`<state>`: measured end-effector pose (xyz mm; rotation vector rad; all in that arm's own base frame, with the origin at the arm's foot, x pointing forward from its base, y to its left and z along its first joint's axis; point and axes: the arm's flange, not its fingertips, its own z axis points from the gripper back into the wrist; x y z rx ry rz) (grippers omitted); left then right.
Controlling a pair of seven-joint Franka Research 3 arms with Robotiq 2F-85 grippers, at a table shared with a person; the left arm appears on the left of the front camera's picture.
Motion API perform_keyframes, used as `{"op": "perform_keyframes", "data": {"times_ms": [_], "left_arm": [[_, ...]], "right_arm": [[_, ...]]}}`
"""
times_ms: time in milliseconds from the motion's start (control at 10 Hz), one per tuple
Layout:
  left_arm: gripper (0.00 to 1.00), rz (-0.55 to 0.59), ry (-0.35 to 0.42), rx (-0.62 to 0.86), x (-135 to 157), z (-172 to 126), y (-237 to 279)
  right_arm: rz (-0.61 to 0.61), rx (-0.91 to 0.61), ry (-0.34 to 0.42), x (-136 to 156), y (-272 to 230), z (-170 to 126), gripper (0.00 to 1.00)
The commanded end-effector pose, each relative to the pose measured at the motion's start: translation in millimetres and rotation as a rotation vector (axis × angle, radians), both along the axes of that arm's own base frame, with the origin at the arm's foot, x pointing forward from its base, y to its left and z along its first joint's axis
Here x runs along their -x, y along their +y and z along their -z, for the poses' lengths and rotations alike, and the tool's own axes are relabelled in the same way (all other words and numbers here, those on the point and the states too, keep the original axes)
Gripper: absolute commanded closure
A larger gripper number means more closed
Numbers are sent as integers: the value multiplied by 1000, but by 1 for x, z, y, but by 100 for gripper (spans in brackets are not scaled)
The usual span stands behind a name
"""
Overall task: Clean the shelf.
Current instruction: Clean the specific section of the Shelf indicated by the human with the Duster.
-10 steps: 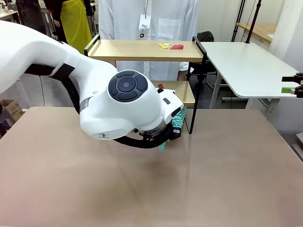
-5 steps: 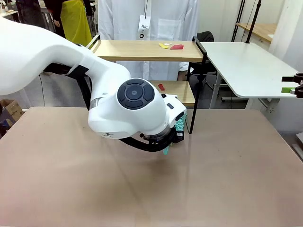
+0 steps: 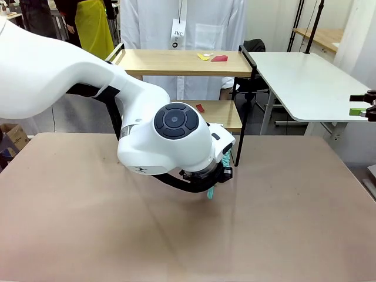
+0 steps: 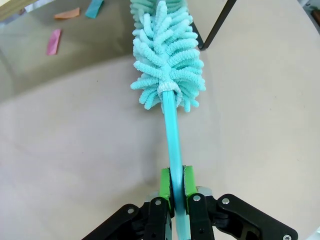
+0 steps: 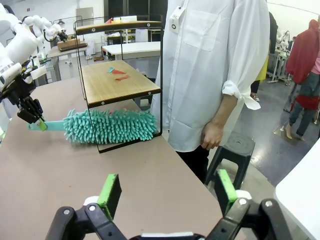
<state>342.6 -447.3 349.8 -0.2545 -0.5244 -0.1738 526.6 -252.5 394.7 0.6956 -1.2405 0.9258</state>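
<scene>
At the far edge of the brown desk (image 3: 282, 223): small two-tier shelf of light wood boards in a thin black metal frame (image 3: 176, 61), with coloured paper scraps (image 3: 218, 58) on both boards. Probably stiff but light, apt to slide or tip; sweep gently, and steady by a corner post if needed. Left end effector (image 4: 173, 192) pinching the thin teal plastic handle of a fluffy teal duster (image 4: 167, 65), soft head near the shelf's foot. Right end effector (image 5: 167, 189) spread wide, holding nothing.

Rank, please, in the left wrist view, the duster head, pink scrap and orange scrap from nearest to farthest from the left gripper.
1. Duster head, straight ahead of the left gripper.
2. Pink scrap, upper left.
3. Orange scrap, beyond it, at the top.
</scene>
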Motion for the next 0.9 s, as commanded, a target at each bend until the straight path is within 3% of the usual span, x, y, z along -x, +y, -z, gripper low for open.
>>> {"op": "perform_keyframes", "data": {"times_ms": [0, 800], "left_arm": [[87, -1, 4, 1, 0, 1, 0], [87, -103, -6, -12, 12, 3, 26]], "right_arm": [[12, 13, 18, -1, 4, -8, 0], [12, 13, 18, -1, 4, -8, 0]]}}
